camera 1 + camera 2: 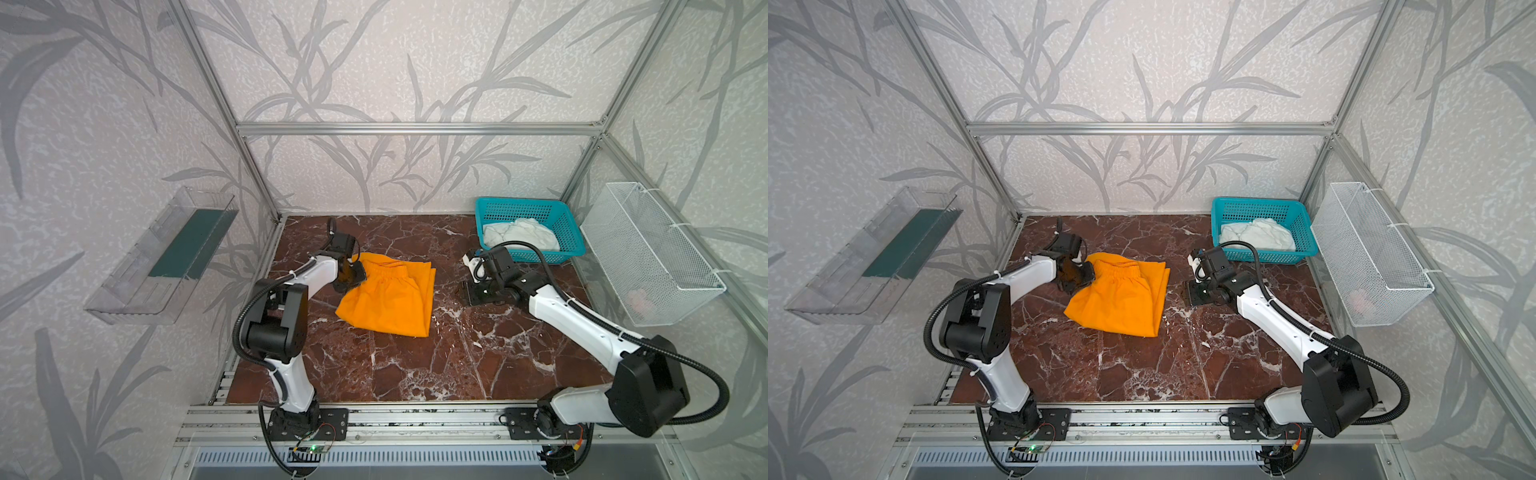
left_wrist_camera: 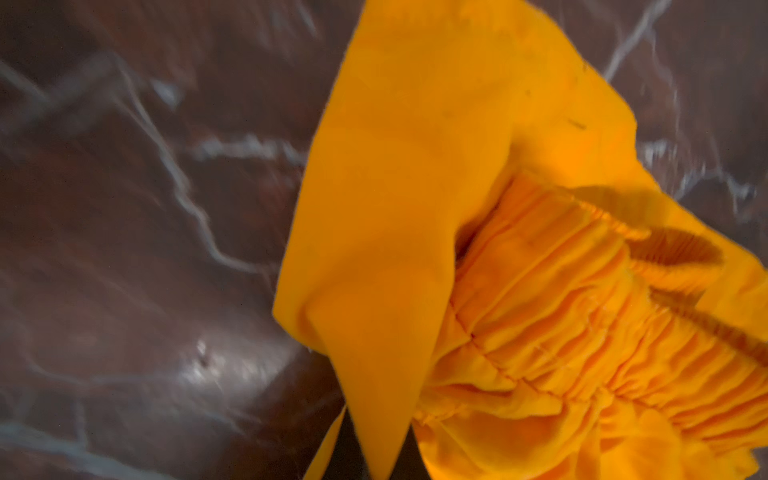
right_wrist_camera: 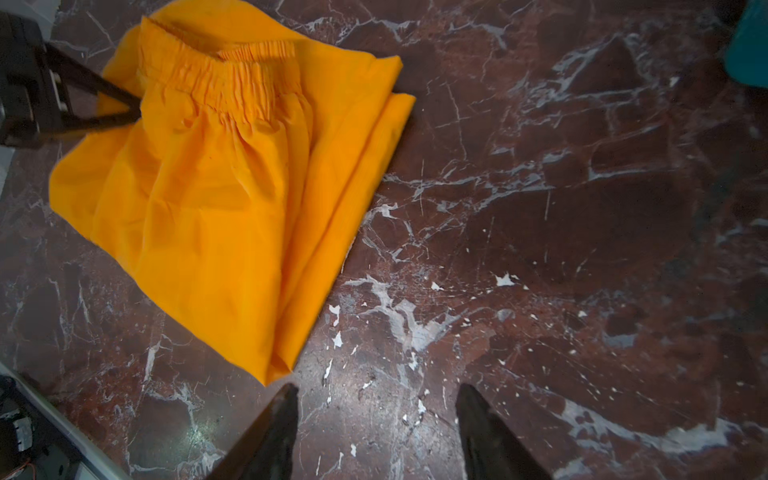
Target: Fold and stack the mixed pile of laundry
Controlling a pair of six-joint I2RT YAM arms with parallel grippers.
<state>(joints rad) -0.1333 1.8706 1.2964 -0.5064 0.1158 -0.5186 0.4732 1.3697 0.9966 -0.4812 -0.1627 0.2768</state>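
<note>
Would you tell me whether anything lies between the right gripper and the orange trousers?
Nothing visible does: only bare marble tabletop lies between the open right gripper and the orange trousers. The left gripper is shut on their waistband end, at the opposite side.

Tabletop (image 1: pixel 415 365) bare right of trousers (image 1: pixel 386 299) (basket (image 1: pixel 519 212) fills corner).

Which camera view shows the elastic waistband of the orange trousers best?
The right wrist view: the waistband of the orange trousers shows along its length, in focus. The left wrist view gives only part, close and blurred. In both top views it is small, its gathers faint.
</note>
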